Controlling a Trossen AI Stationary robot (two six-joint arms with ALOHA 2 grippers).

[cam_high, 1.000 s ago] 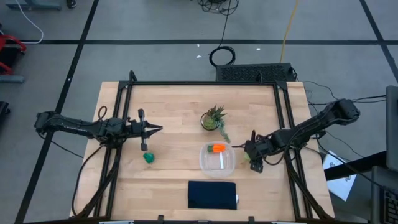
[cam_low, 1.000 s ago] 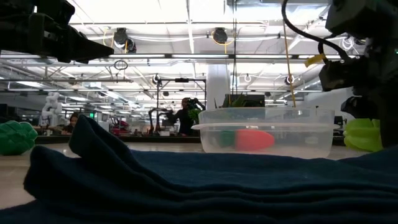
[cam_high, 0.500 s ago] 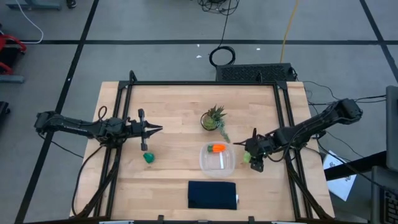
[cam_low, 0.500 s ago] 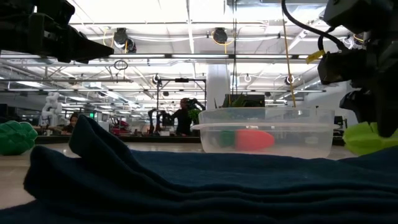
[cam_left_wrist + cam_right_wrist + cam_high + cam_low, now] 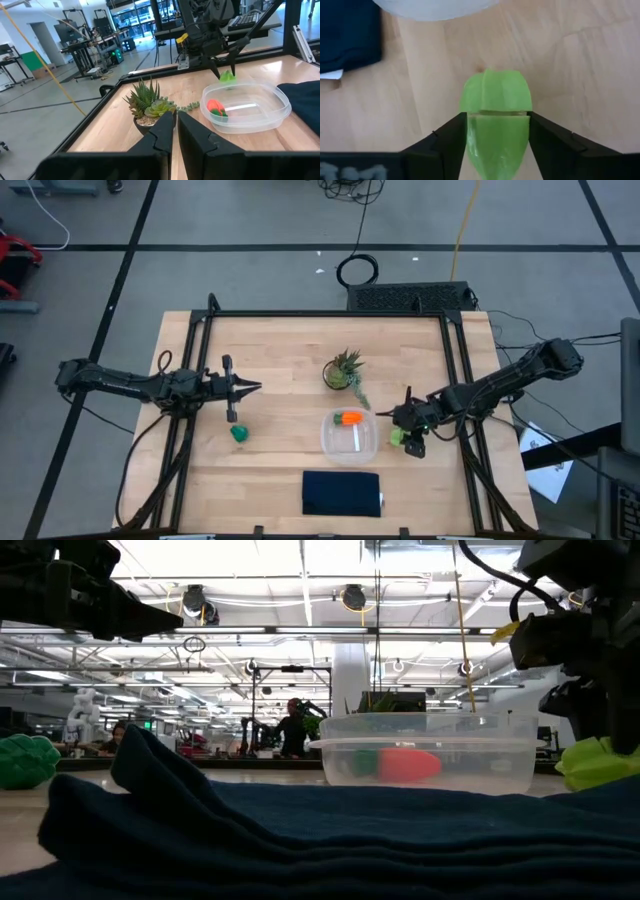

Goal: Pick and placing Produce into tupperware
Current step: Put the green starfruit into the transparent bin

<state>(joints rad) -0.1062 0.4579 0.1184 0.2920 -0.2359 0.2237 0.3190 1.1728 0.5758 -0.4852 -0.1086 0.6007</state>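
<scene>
Overhead, table-level and two wrist cameras all see the tupperware (image 5: 349,435).

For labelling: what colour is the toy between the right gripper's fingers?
Lime green; right wrist view shows it best.

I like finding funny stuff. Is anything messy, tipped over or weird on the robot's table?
Nothing spilled or tipped. One oddity: the dark navy cloth looks flat from above but rumpled in folds in the low view. The orange toy carrot lies in the clear plastic tupperware, and the spiky potted plant stands upright.
</scene>
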